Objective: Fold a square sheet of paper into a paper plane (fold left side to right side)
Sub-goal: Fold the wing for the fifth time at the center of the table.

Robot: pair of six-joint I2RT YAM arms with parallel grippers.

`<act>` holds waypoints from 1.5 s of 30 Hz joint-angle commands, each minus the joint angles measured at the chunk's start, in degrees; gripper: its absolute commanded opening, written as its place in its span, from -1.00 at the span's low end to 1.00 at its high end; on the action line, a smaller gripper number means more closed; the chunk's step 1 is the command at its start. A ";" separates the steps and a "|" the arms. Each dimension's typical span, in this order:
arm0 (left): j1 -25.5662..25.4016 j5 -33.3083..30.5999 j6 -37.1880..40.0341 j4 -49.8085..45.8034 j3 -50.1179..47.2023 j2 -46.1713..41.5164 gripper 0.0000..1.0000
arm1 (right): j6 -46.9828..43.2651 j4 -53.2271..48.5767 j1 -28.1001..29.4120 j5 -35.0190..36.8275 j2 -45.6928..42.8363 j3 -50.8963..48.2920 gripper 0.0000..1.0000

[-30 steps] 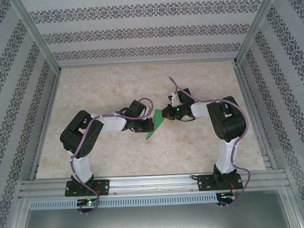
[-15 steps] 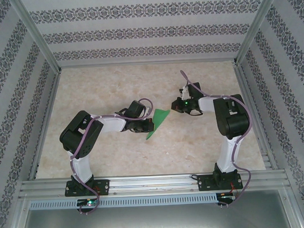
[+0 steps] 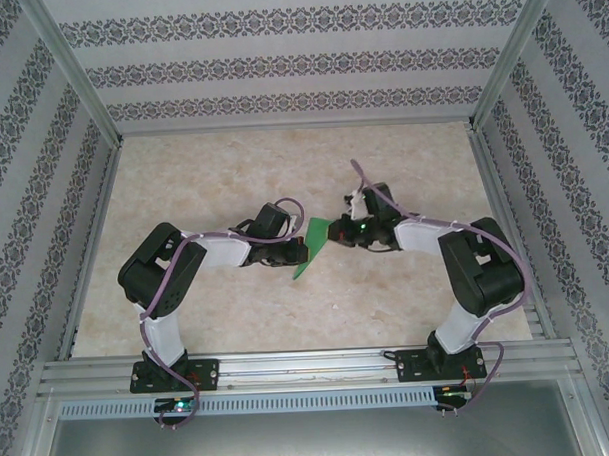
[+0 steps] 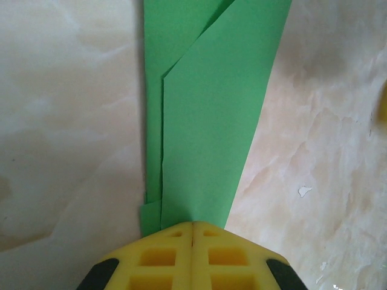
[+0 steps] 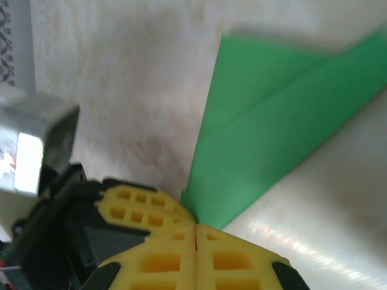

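Note:
The square sheet of paper [image 3: 313, 246] lies folded into a narrow green pointed shape at the middle of the marble table, with overlapping flaps showing in the left wrist view [image 4: 211, 109]. My left gripper [image 3: 299, 250] is shut, its yellow tips [image 4: 192, 225] resting on the paper's near end. My right gripper [image 3: 337, 231] is also shut, its tips [image 5: 195, 227] hovering a little above the paper's upper right end. The left gripper's yellow fingers [image 5: 142, 204] sit lower down, to their left. Whether the left jaws pinch paper is hidden.
Patterned walls and metal frame posts [image 3: 80, 96] enclose the marble table [image 3: 232, 170] on three sides. An aluminium rail [image 3: 309, 363] carrying both arm bases runs along the near edge. A small white fleck [image 4: 305, 191] lies on the table right of the paper.
The right gripper lifted off up and to the right half a second ago, then came back, still raised, over the paper's upper right end. The left arm and the paper stayed put.

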 commanded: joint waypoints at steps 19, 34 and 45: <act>-0.59 -8.50 -0.08 -9.19 -3.67 5.91 -1.00 | 4.77 10.23 5.20 0.77 9.99 3.59 -1.00; -0.59 -8.90 0.17 -9.32 -3.64 5.81 -1.00 | 3.86 8.92 5.00 2.96 13.58 5.49 -1.00; -0.59 -7.52 0.78 -8.07 -3.68 1.29 -0.90 | 2.30 -1.17 4.84 6.12 15.58 7.08 -1.00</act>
